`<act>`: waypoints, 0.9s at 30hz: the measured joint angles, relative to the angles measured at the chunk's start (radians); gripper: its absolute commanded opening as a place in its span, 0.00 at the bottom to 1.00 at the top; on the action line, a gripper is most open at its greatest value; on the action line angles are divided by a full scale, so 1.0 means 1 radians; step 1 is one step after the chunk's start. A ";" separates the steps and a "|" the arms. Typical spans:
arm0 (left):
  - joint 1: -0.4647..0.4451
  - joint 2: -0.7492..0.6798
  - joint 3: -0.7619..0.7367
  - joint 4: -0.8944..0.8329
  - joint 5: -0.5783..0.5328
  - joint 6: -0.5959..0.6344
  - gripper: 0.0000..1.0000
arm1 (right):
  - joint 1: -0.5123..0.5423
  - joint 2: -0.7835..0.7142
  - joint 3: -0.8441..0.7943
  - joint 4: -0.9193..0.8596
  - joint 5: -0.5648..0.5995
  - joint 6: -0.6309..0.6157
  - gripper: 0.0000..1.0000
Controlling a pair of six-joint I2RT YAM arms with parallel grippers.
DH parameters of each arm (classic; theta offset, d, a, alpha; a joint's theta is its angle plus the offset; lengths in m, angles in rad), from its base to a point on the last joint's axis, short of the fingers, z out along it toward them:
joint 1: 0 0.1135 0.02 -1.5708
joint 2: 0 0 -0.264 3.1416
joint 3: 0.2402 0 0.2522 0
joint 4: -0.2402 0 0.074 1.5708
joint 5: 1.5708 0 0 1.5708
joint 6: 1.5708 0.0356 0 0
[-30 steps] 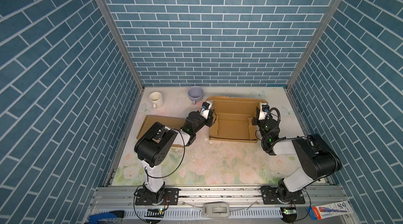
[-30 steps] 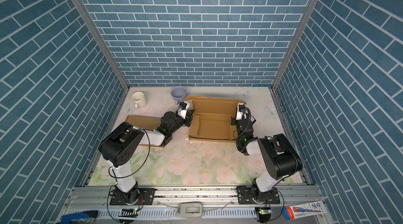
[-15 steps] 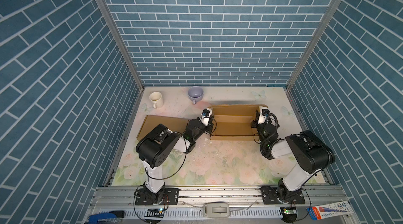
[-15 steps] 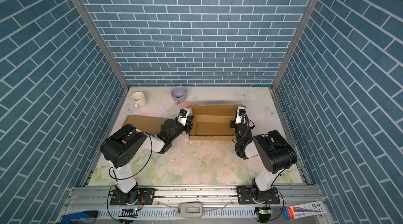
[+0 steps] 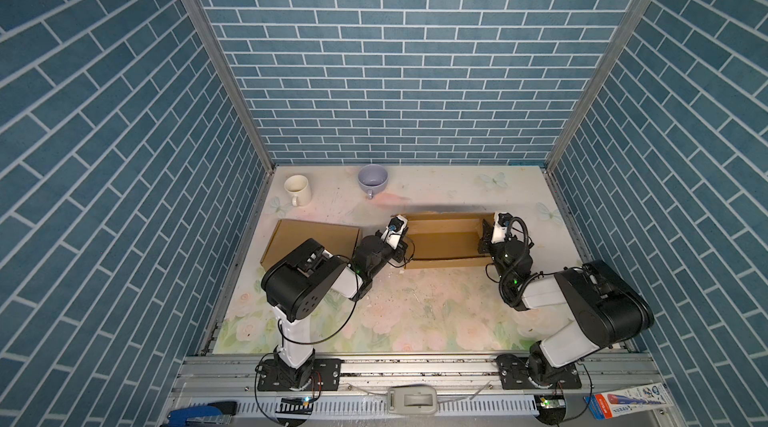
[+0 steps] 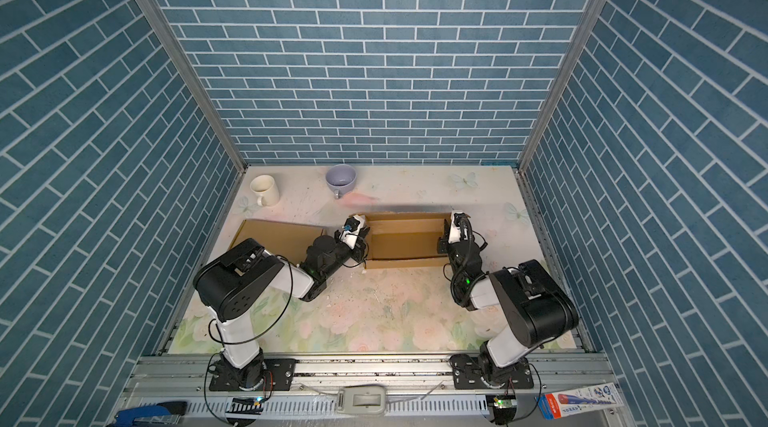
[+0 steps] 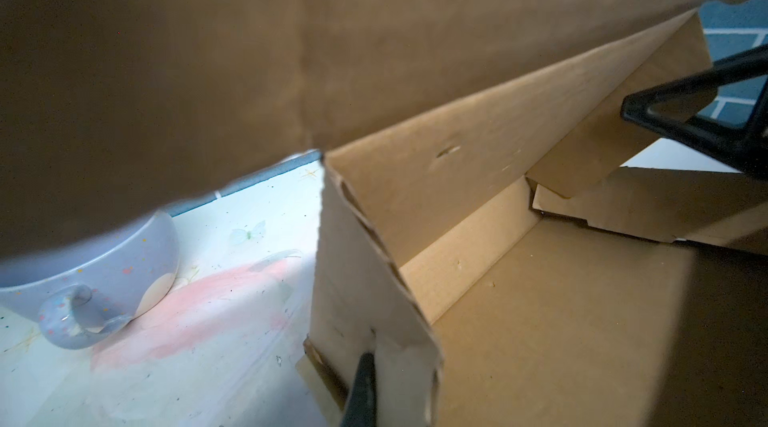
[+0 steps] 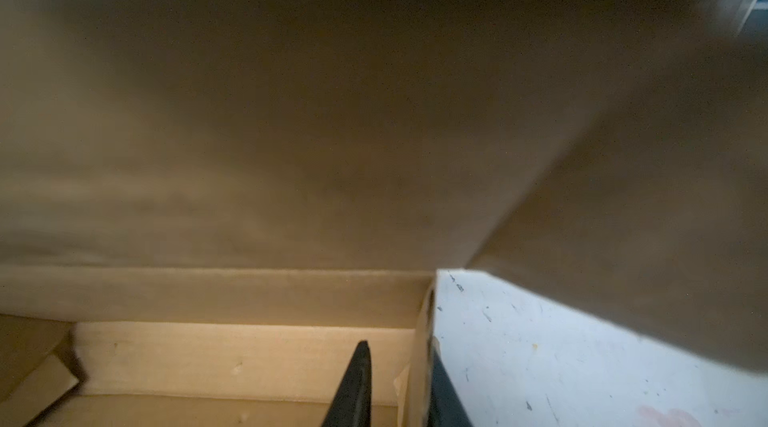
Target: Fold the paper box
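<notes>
Table, left to right:
- mug back left, well clear of me.
- flat card lies in front of the mug, partly under my left arm.
- cup at the back, near the box's left rear corner, not touching it.
- left gripper: clamped tight on the left end wall of the box. Only the outer finger shows, flat against the wall's outside face. The inner one is hidden behind the wall.
- box: mid-table, between my two grippers, open side up, long axis running left to right. Bottom rests on the table. Lid stands up off the rear wall and tilts over the tray. It is blurred in both wrist views.
- right gripper: straddles the right end wall. Jaws slightly apart. Inner finger is inside the tray with a visible gap to the wall. The outer one sits against the wall's outside face. No firm pinch there.
</notes>
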 measured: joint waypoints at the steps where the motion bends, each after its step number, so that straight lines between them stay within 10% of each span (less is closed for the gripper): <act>1: -0.001 0.000 -0.003 0.004 -0.005 0.005 0.00 | 0.000 -0.028 0.000 -0.035 -0.011 0.000 0.29; 27: -0.018 0.032 -0.026 0.079 -0.025 0.117 0.00 | -0.093 -0.806 0.247 -1.271 -0.318 -0.033 0.34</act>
